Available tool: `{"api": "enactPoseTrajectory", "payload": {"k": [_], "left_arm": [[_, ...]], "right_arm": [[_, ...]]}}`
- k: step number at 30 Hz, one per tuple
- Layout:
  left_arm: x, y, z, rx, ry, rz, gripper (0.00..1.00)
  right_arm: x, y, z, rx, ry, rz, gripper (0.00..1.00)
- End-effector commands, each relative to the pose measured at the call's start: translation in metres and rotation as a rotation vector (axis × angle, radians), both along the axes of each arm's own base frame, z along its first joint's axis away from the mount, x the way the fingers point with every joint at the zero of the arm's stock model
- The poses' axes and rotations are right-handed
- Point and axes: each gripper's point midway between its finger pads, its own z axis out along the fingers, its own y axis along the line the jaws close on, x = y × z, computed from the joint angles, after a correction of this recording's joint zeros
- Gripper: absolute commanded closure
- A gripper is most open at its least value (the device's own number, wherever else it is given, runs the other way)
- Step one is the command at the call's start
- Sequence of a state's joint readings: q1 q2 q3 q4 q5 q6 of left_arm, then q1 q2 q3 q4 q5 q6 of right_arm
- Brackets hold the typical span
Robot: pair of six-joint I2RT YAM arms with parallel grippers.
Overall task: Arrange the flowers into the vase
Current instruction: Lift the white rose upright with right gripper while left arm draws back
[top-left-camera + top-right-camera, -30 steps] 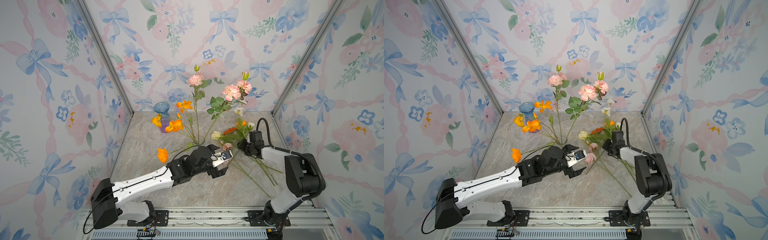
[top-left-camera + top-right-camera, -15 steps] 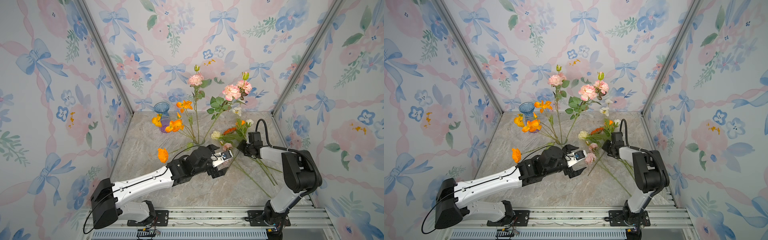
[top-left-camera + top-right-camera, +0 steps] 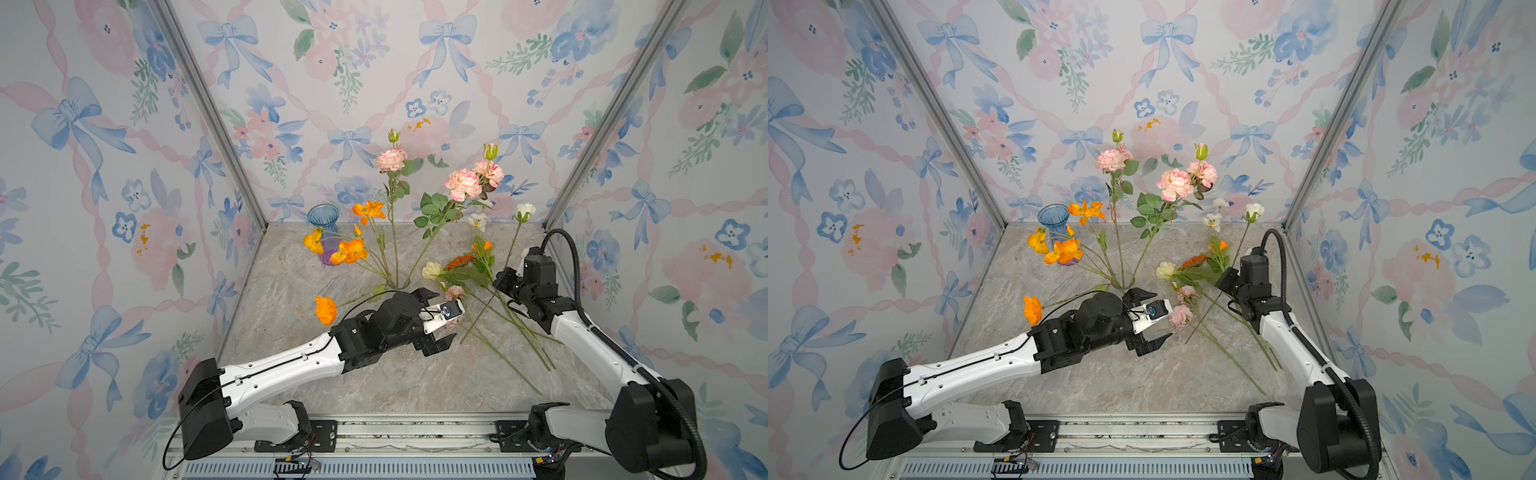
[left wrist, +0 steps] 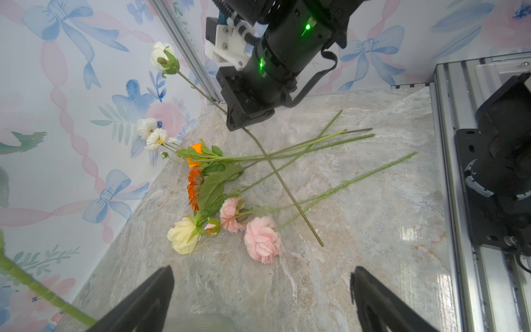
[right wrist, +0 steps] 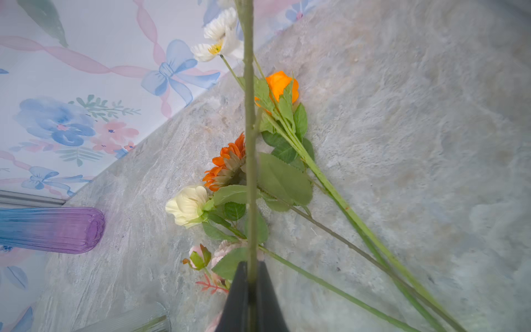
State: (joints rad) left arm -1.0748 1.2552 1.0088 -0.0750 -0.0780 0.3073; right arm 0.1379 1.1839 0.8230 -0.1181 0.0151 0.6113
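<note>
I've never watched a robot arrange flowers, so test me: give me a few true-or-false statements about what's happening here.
1. The right claw is shut on a green stem. True.
2. The left claw grips something. False: it is open and empty.
3. Several loose flowers lie on the table. True.
4. The blue vase lies tipped over. False: it stands upright.

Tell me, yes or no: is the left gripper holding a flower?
No, the left gripper has its jaws wide apart in the left wrist view, with no stem between them.
</note>
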Motion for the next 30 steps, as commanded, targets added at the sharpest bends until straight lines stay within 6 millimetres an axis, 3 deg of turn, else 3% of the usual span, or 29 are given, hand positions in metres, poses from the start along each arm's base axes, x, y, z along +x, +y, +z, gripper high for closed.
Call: {"api": "enactPoseTrajectory", "payload": {"k": [1, 4, 10, 13, 21, 26, 30], "left_arm": [[-0.002, 0.003, 0.005, -0.020, -0.008, -0.002, 0.02], [-0.002, 0.004, 0.008, -0.026, -0.016, 0.001, 0.02], [-0.002, 0.014, 0.022, -0.047, -0.049, 0.010, 0.02], [-0.003, 0.027, 0.037, -0.078, -0.080, 0.018, 0.02], [-0.017, 0.076, 0.080, -0.211, -0.154, 0.090, 0.02], [-0.017, 0.105, 0.068, -0.229, -0.157, 0.183, 0.02], [-0.016, 0.119, 0.063, -0.243, -0.156, 0.231, 0.02]], "right_arm": [[-0.028, -0.020, 0.000, -0.092, 0.023, -0.041, 1.00], [-0.040, -0.017, 0.031, -0.098, -0.077, -0.010, 1.00], [-0.068, 0.019, 0.114, -0.140, -0.408, 0.116, 1.00], [-0.087, 0.040, 0.156, -0.176, -0.590, 0.150, 1.00], [-0.128, 0.119, 0.251, -0.246, -0.976, 0.333, 1.00], [-0.145, 0.163, 0.289, -0.269, -1.182, 0.380, 1.00], [-0.141, 0.191, 0.305, -0.232, -1.278, 0.351, 1.00]]}}
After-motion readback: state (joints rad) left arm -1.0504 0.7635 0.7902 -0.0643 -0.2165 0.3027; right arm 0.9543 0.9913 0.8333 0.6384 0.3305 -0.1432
